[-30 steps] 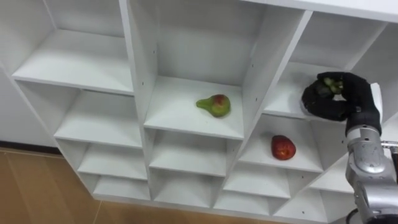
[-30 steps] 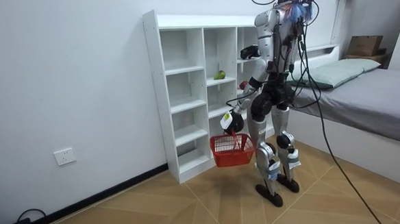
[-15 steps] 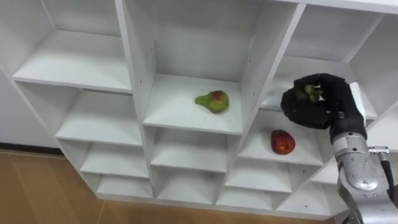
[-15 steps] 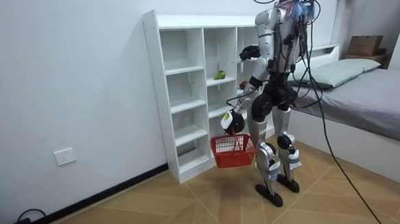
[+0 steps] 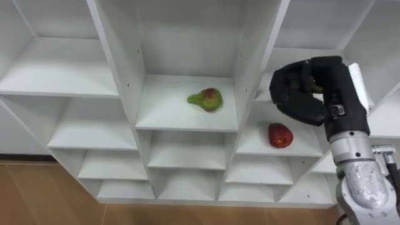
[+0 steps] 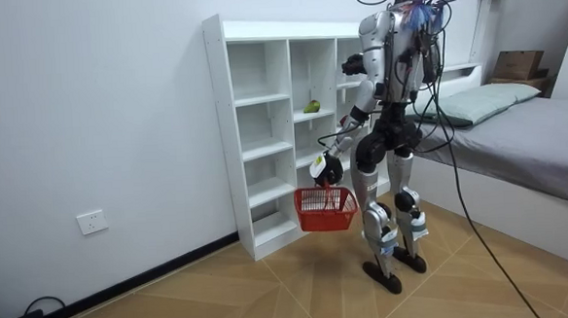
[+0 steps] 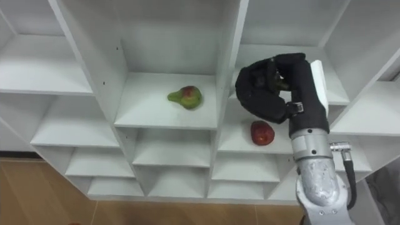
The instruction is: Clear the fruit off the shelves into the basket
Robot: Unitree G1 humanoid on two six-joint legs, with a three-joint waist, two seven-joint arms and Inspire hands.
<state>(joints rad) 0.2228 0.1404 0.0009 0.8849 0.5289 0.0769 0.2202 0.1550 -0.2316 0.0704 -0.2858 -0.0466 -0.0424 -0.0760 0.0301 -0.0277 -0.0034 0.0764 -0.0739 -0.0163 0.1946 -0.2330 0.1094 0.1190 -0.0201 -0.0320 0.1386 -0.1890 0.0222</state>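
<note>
My right hand (image 5: 309, 90) is raised in front of the white closet's (image 5: 249, 56) right column, fingers curled round a small green fruit (image 5: 317, 87) that peeks out between them; the same hand (image 7: 272, 87) hangs just above a red apple (image 7: 262, 133). The apple (image 5: 280, 135) lies on the shelf under the hand. A green pear with a red blush (image 5: 205, 100) lies in the middle column, left of the hand. In the room view my left hand (image 6: 324, 167) hangs low in front of the closet, holding a red basket (image 6: 324, 210) by its handle.
I stand facing the closet (image 6: 263, 131), close to its right end. A bed (image 6: 526, 132) lies behind me at the room view's right. Wooden floor (image 6: 223, 298) stretches open to the room view's left. The other closet compartments hold nothing.
My right hand has drawn back out of the right column with the green fruit, shifting left and nearer. The head view has shifted. The basket has swung slightly to the room view's left.
</note>
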